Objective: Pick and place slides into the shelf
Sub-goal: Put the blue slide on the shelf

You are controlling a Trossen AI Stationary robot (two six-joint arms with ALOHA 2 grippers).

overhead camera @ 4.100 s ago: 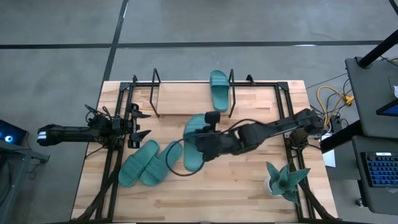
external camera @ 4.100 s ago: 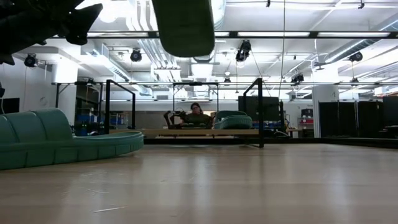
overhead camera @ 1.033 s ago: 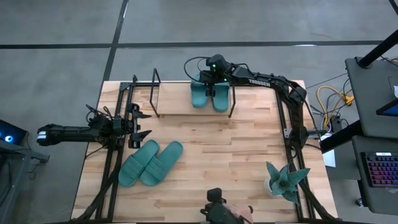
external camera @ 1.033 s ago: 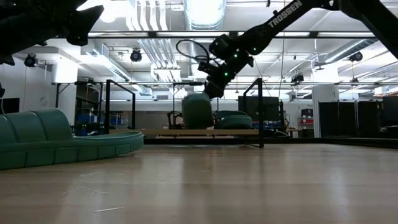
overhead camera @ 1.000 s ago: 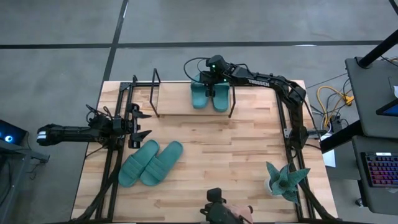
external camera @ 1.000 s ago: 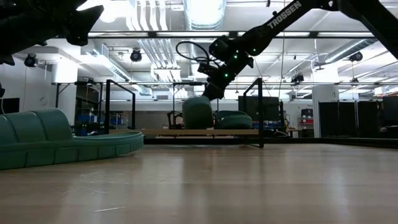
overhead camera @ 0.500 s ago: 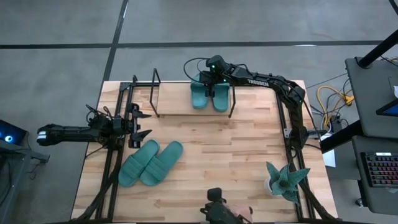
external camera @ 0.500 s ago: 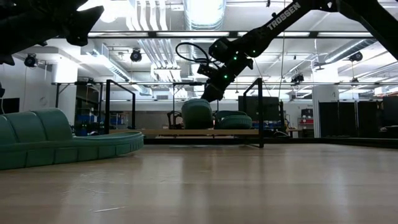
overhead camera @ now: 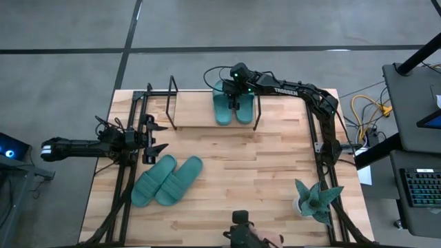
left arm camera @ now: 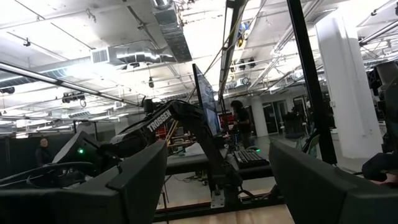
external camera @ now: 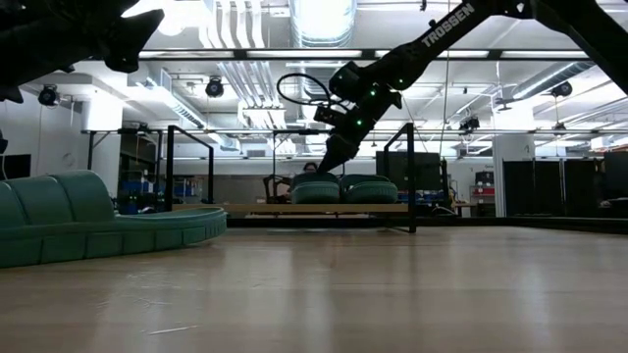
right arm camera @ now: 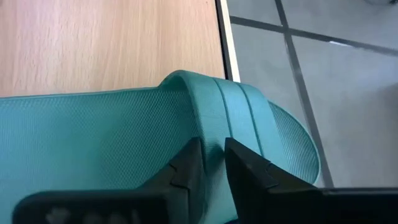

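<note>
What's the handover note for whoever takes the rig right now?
Right gripper: over the shelf, opening at the strap of a slide that lies on the board beside the first slide. Just letting go.
Left gripper: open, waiting at the table's left edge, holding nothing.
Done: two slides on the shelf's right half.
Left: move clear of this one, then move the pair lying on the table's front left to the shelf's left half.

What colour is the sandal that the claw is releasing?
Teal-green, with a fine dotted texture; the slide shows best in the right wrist view.
</note>
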